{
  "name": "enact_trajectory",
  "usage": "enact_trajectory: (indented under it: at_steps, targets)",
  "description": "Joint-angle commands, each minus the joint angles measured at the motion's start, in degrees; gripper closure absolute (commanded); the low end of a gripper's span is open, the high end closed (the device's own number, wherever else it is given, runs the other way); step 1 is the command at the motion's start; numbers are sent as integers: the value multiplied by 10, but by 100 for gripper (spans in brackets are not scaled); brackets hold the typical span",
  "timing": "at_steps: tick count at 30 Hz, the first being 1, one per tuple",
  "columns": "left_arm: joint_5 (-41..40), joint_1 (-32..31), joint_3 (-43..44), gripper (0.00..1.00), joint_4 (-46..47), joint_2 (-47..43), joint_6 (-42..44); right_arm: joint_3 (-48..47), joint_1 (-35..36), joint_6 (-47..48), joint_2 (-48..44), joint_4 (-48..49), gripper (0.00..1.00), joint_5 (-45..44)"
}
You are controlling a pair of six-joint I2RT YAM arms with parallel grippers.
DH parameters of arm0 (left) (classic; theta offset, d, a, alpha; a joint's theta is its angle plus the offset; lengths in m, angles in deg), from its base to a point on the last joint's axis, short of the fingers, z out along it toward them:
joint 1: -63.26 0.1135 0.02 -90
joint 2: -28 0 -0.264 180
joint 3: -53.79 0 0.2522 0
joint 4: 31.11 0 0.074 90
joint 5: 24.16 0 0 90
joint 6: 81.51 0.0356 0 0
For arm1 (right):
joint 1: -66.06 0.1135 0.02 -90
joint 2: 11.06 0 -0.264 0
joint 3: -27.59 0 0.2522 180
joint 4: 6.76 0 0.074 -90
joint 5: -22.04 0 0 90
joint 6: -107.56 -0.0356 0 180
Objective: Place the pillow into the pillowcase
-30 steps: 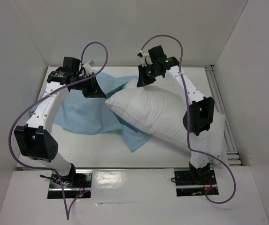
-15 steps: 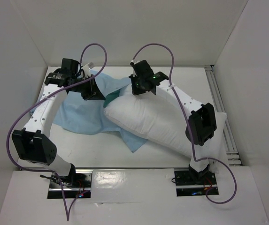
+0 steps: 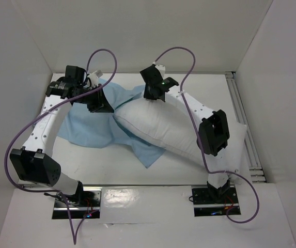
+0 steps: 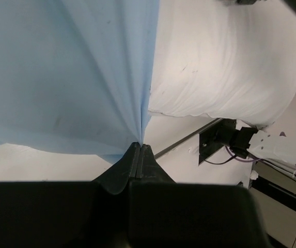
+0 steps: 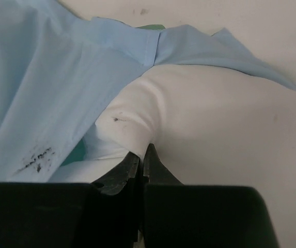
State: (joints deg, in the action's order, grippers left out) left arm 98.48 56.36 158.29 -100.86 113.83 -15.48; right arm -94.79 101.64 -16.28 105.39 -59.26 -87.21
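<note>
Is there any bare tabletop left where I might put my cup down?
Two patches: the near strip of table between the pillowcase and the arm bases, and the far right corner beyond the pillow. The middle is crowded: left gripper and right gripper pinch cloth there.

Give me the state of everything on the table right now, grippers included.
pillow: almost wholly uncovered, lying across part of the pillowcase, far corner pinched.
pillowcase: limp and wrinkled, blue face up, partly under the pillow, one edge pinched and pulled taut.
left gripper: shut on the pillowcase.
right gripper: shut on the pillow's corner.
</note>
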Motion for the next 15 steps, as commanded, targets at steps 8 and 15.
enact_trajectory:
  at_steps: [8,15]
  targets:
    - [-27,-7,11,100,-38,-29,24,-28,-9,-77,-46,91,100,-77]
    - [61,-7,62,100,-24,-7,-1,-10,94,-50,-3,77,100,-122]
